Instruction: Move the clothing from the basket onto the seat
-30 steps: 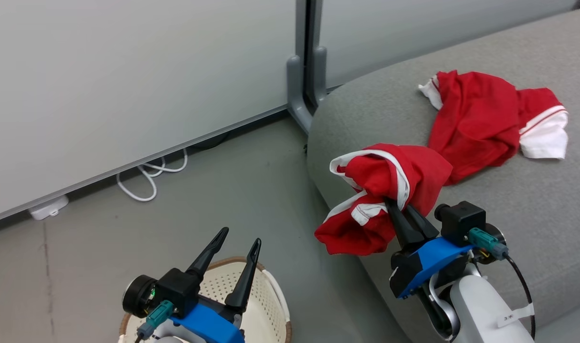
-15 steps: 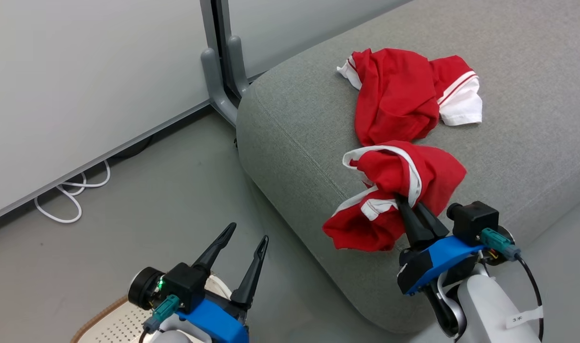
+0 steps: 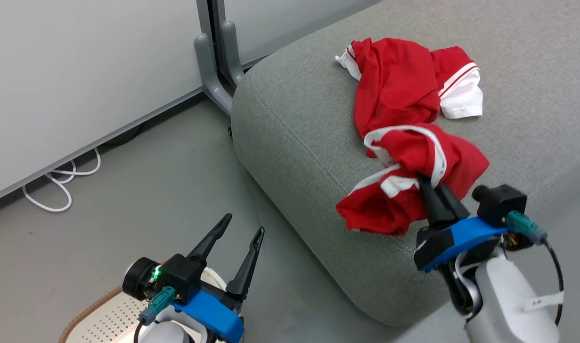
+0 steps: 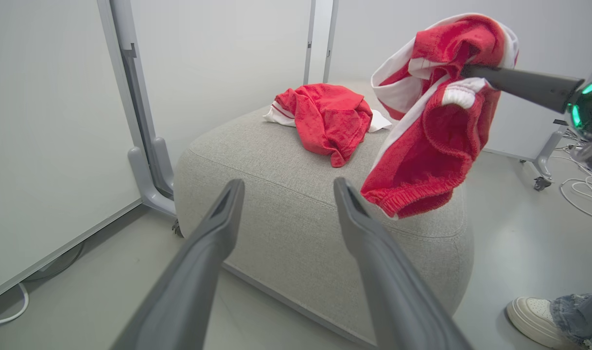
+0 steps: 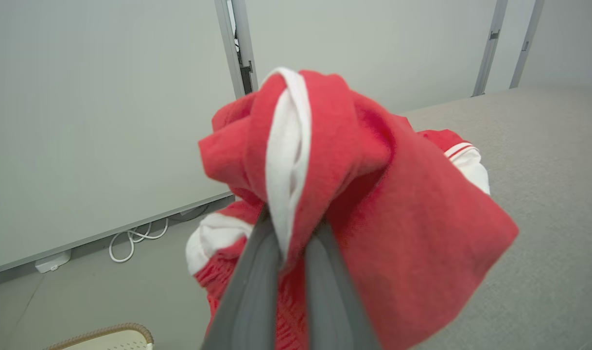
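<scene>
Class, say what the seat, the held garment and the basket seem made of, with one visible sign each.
Seat: grey woven upholstery, matte, weave texture visible. Held garment: soft red cloth, likely knit; it drapes and folds. Basket: probably cream plastic, smooth, perforated.

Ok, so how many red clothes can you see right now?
2. One garment lies crumpled on the seat; a second garment hangs from the right gripper above the seat's edge. The basket is partly hidden.

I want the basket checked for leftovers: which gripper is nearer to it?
Left. The left gripper, open, is right by the basket; the right gripper is away over the seat, shut on a red garment.
</scene>
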Tool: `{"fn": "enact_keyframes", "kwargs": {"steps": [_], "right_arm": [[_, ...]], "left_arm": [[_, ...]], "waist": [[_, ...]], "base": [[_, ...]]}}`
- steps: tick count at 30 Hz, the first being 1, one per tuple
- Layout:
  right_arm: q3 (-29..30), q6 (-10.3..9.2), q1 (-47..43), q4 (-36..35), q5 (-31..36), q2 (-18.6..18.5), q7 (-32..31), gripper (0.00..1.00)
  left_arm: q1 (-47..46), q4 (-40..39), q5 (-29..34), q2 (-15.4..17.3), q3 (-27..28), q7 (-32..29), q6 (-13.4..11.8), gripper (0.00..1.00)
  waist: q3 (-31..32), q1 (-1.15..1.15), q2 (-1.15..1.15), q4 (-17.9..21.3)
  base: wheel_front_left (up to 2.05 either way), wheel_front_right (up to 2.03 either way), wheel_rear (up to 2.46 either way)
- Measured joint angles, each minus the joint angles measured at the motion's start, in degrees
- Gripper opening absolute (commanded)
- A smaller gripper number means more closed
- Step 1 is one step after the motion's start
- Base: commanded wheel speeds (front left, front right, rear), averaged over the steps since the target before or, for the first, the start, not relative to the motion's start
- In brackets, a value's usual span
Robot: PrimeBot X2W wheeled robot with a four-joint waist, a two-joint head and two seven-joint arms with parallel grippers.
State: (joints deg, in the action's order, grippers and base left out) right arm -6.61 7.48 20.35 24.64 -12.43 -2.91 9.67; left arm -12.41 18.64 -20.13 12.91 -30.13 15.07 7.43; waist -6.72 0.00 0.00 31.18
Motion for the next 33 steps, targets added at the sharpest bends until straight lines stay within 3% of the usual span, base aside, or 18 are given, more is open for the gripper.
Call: {"fn": "enact_keyframes", "kwargs": {"steps": [9, 19, 25, 29, 33], "right_arm": [[15.04, 0.00, 14.69, 0.60, 2.72, -0.21, -5.45, 0.00], [28.92, 0.00, 29.37, 0.76, 5.86, -10.88, -9.62, 0.00], [38.49, 0.01, 38.83, 1.14, 7.76, -14.24, -7.98, 0.00], [41.68, 0.00, 41.33, 3.58, 9.05, -16.45, -5.33, 0.00], [42.62, 0.01, 41.41, 8.72, 9.65, -15.82, -2.32, 0.00]], "left_arm": [[-2.73, -2.33, 2.82, 1.63, -0.63, 0.00, 0.00, 1.00], [-11.44, -5.12, 4.10, 5.48, -4.89, -0.01, 0.00, 1.00], [-14.93, -7.73, 5.14, 8.81, -4.20, 0.00, 0.00, 1.00], [-15.96, -10.39, 5.72, 10.51, -3.61, -0.15, -0.37, 1.00], [-16.88, -13.60, 6.46, 11.99, -2.92, -0.63, -0.89, 1.00]], "waist": [[-5.61, 0.00, 0.00, -1.88], [-15.73, 0.01, 0.00, -7.87], [-23.35, 0.01, 0.00, -11.56], [-28.17, 0.01, 0.00, -13.96], [-32.61, 0.01, 0.00, -15.95]], "base": [[0.00, 0.00, 0.00], [0.00, 0.00, 0.00], [0.00, 0.00, 0.00], [0.00, 0.00, 0.00], [0.00, 0.00, 0.00]]}}
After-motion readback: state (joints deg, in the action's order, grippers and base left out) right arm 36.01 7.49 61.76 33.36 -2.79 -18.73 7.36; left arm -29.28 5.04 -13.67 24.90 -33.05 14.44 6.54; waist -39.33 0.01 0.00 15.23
